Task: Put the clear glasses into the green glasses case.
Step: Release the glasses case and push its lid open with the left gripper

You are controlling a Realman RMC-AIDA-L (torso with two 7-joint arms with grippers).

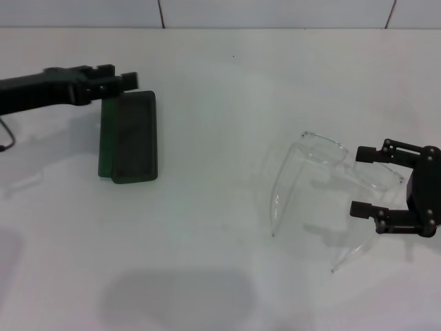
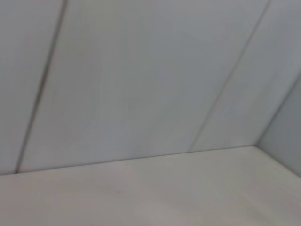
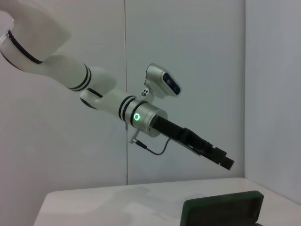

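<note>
The green glasses case (image 1: pixel 131 138) lies open on the left of the white table, dark lining up; it also shows low in the right wrist view as the case (image 3: pixel 221 207). My left gripper (image 1: pixel 129 79) hovers open over the case's far end, and the right wrist view shows this gripper (image 3: pixel 227 162) above the case, apart from it. The clear glasses (image 1: pixel 286 176) rest on the table at the right, arms pointing toward the table's front. My right gripper (image 1: pixel 355 181) is open at the glasses' right side, with one thin arm running between its fingers.
The white table (image 1: pixel 220 276) spreads between case and glasses. A tiled wall (image 1: pixel 275 12) runs along the back edge. The left wrist view holds only wall (image 2: pixel 141 70) and table top (image 2: pixel 164 193).
</note>
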